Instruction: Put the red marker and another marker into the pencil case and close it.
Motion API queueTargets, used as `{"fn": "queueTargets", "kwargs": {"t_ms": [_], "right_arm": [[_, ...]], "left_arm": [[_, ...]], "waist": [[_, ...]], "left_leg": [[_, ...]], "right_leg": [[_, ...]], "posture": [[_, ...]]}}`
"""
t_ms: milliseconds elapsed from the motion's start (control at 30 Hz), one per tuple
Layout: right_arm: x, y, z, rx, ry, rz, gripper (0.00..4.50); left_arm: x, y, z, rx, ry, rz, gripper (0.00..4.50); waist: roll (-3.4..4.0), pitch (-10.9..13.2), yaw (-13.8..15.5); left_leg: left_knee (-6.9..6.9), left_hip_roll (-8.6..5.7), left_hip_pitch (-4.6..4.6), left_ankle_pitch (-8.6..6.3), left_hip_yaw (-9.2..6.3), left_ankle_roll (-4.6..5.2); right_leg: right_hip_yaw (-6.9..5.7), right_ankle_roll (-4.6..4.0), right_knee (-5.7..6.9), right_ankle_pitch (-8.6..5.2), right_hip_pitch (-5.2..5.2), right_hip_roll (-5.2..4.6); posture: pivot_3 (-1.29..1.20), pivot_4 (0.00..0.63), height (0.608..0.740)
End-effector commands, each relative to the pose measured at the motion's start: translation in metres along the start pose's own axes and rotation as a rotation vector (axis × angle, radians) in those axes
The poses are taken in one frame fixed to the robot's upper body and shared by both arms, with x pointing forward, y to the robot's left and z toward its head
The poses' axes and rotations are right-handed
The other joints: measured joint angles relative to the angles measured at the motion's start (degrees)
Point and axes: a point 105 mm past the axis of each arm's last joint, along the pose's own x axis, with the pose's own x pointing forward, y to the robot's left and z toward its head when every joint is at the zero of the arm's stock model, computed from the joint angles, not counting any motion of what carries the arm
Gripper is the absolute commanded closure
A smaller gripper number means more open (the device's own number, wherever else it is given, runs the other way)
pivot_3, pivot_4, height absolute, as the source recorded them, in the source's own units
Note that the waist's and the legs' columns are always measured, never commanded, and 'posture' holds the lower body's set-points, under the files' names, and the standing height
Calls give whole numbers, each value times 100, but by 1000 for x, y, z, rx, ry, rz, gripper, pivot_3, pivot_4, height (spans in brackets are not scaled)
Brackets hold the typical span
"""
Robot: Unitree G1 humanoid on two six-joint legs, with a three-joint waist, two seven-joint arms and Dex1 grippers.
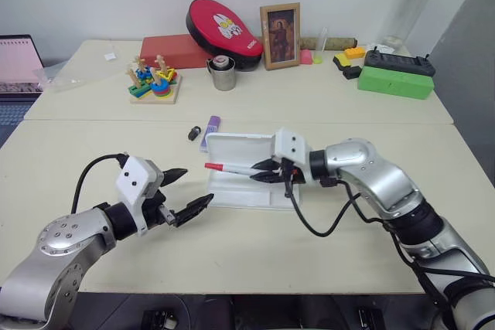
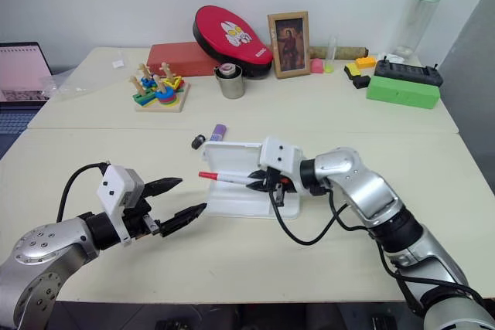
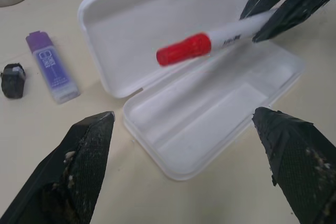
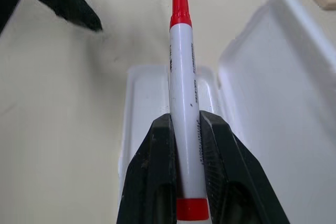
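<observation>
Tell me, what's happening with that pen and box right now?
Right gripper shut on the red marker, held above the open pencil case. Left gripper open, empty. Purple highlighter lies beside the case. Tray unobstructed.

Left gripper (image 1: 186,192) jaws spread wide; right gripper (image 1: 261,171) jaws clamped, pointing left

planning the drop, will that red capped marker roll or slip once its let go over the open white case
The slim white-barrelled red-capped marker looks round and smooth, so it probably rolls. The open white plastic pencil case has raised tray walls that should stop it. The right pincer clamps it without bending: likely stiff and light.
</observation>
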Motion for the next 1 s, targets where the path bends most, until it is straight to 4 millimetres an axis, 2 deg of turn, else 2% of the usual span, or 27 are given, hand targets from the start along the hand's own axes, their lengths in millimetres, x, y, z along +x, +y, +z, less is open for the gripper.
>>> {"fn": "queueTargets", "kwargs": {"t_ms": [33,267,333,400,500,600,633,667,833,900,1000], "right_arm": [[6,-4,-6,-68,20,-4,4176],[12,-11,-17,-77,40,0,4176],[11,-14,-18,-79,42,-14,3476],[10,-15,-16,-75,29,-17,3142],[6,-12,-5,-43,-34,0,2372],[1,-10,6,-12,-90,13,1548],[-2,-11,11,1,-114,14,1439],[-6,-11,17,14,-142,16,1054],[-34,-14,60,107,-368,45,48],[-45,-22,75,123,-433,23,48],[-53,-31,86,124,-471,-18,48]], "left_arm": [[-4,0,11,53,-33,13,0],[3,1,15,67,-46,8,0],[4,1,16,68,-49,6,0],[4,1,16,67,-52,7,0],[4,5,16,59,-58,26,0],[4,18,18,-5,-86,92,0],[4,22,20,-29,-96,113,0],[3,25,21,-47,-106,129,0],[-5,50,25,-136,-117,231,0],[-8,62,22,-152,-102,271,0],[-8,76,9,-142,-25,310,0]], "waist": [[-1,0,10],[0,0,8],[0,0,7],[0,0,7],[0,0,7],[0,0,8],[0,0,8],[0,0,8],[-1,0,8],[-1,0,5],[-1,0,-5]], "left_leg": [[0,0,0,0,0,0],[0,0,0,0,0,0],[0,0,1,0,0,0],[0,0,1,0,0,-1],[-1,0,1,0,0,0],[-1,0,1,0,0,0],[-1,0,1,0,-1,0],[-1,0,1,0,-1,0],[0,0,-1,0,-4,0],[0,0,0,0,-4,0],[0,0,2,0,-4,0]], "right_leg": [[0,0,0,0,1,0],[-1,0,0,0,1,0],[-1,0,0,0,1,0],[-1,0,0,0,1,0],[-1,0,0,0,1,0],[-1,0,1,0,1,0],[-1,0,1,0,1,0],[-1,0,1,0,2,0],[-4,0,3,0,1,0],[-4,0,3,0,2,0],[-4,0,5,0,2,1]], "posture": [[0,150,740],[0,150,740],[0,150,740],[0,150,740],[0,150,740],[0,150,740],[0,150,740],[0,150,740],[0,150,740],[0,150,740],[0,150,740]]}}
